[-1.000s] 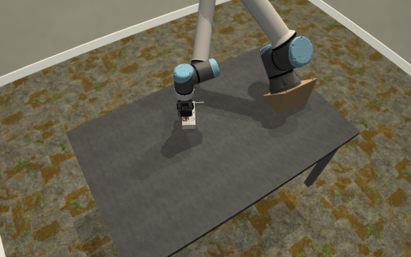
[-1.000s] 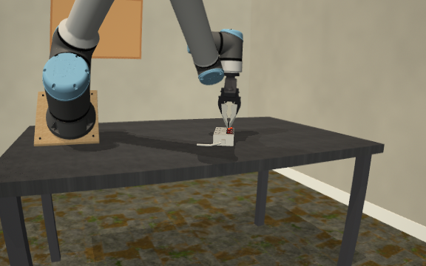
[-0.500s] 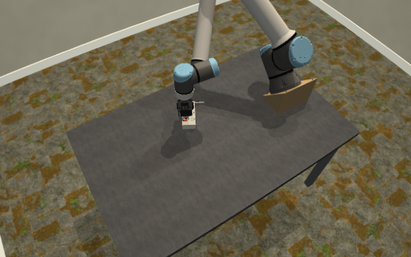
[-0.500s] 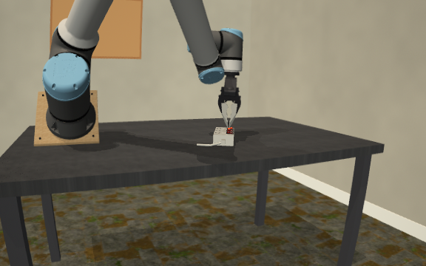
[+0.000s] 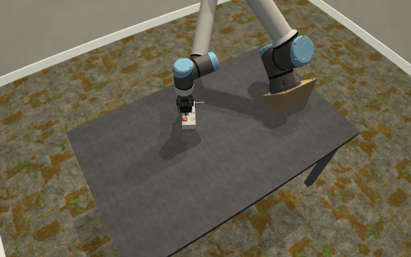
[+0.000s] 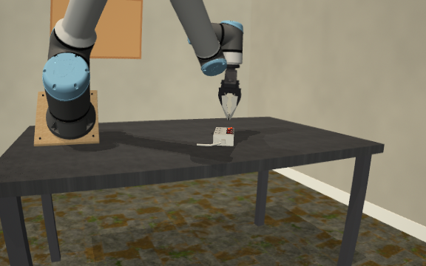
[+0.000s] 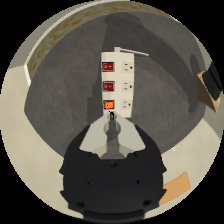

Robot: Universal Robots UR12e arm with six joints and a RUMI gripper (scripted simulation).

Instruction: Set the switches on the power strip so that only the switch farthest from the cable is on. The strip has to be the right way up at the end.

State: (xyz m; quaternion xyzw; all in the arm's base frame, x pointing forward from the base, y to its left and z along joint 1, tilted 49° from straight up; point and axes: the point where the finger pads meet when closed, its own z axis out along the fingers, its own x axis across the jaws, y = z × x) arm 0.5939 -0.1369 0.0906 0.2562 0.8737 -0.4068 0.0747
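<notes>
A white power strip [image 7: 118, 82] lies right way up on the dark table, also in the top view [image 5: 188, 120] and the exterior view [image 6: 224, 136]. Its cable [image 7: 132, 51] leaves the far end in the wrist view. It has three red switches. The one nearest me [image 7: 109, 104], farthest from the cable, glows bright orange. The middle switch [image 7: 108, 86] and the switch by the cable [image 7: 107, 66] are darker red. My gripper [image 7: 111, 112] is shut and empty, its tips a short way above the glowing switch, as the exterior view shows [image 6: 229, 117].
The arm's base stands on a wooden plate [image 5: 291, 96] at the table's far right corner in the top view. An orange board [image 6: 98, 29] hangs on the wall behind. The table edges lie well away from the strip.
</notes>
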